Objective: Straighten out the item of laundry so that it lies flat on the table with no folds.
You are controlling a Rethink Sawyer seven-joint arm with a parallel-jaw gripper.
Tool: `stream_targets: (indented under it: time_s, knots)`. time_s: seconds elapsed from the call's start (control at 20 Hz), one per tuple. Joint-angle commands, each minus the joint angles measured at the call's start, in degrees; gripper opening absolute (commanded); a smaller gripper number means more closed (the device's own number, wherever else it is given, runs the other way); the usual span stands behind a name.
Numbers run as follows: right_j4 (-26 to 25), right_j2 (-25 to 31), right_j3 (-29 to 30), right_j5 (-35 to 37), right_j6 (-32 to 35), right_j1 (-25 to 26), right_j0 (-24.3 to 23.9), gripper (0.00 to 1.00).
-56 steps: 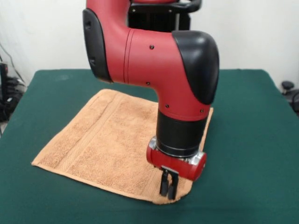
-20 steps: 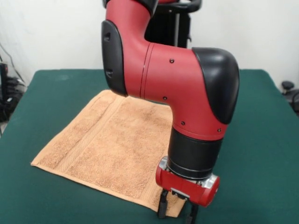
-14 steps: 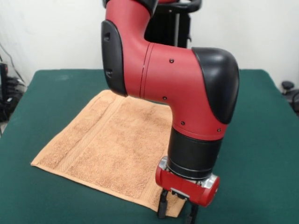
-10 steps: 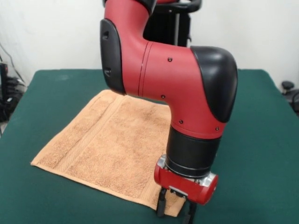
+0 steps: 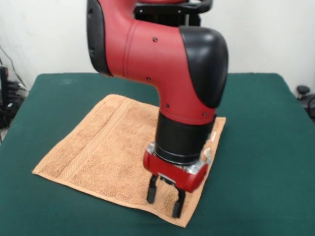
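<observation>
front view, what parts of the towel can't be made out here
- Front view: the towel's middle and part of its far edge are hidden behind the arm.
- Front view: the towel patch under the open claw is partly covered, so any small fold there cannot be ruled out.
- Front view: the white label can be made out.

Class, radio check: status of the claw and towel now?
Claw open, above towel's near corner. Towel flat on table, no visible folds. Nothing in the way.
</observation>
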Motion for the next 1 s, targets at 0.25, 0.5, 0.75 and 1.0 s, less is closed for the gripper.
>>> stream_targets:
  time_s: [0.25,0.5,0.75,1.0]
  knots:
    - [0.1,7.1,6.9,6.2,3.2,-1.4,-0.2,1.0]
    - [0.2,6.7,5.1,7.4,3.5,-0.6,-0.1,1.0]
    - [-0.5,6.0,5.8,8.1,2.8,-2.2,-0.3,1.0]
    - [-1.0,6.2,8.8,10.9,0.5,-6.5,-1.4,1.0]
